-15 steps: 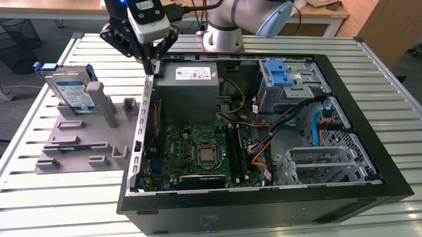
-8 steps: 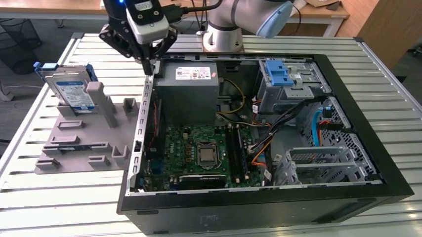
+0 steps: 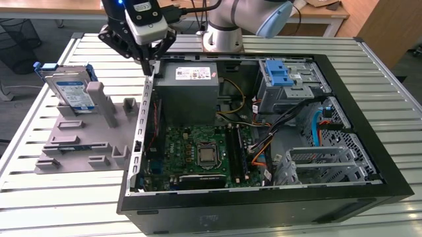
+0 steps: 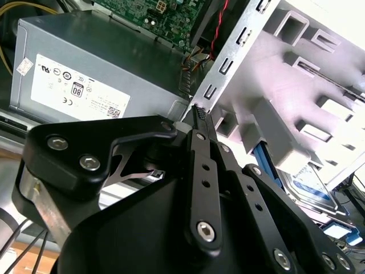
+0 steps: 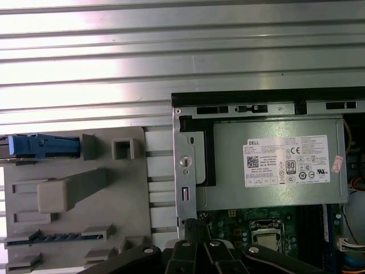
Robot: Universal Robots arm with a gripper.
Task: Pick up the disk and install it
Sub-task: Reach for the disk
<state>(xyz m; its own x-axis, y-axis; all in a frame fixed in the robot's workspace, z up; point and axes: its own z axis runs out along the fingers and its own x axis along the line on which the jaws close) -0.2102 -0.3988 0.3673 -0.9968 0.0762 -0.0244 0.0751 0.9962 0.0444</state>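
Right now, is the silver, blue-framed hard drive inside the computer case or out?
Out: the silver hard drive stands on edge in the grey plastic fixture, beside the black computer case.

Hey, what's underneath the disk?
A grey plastic holder, lying on the slatted table. The disk stands upright in it; the holder's posts cover its lower edge, so its seating is hidden.

Here's the table [image 3: 46,202], pale metal slats running right across its top. Sitting square on it is an open black computer case [image 3: 264,212], insides facing up. Just beside it, on the exterior view's left, a grey fixture plate [image 3: 79,148] lies flat. Behind them, the arm's base [image 3: 221,42] stands on the slats.
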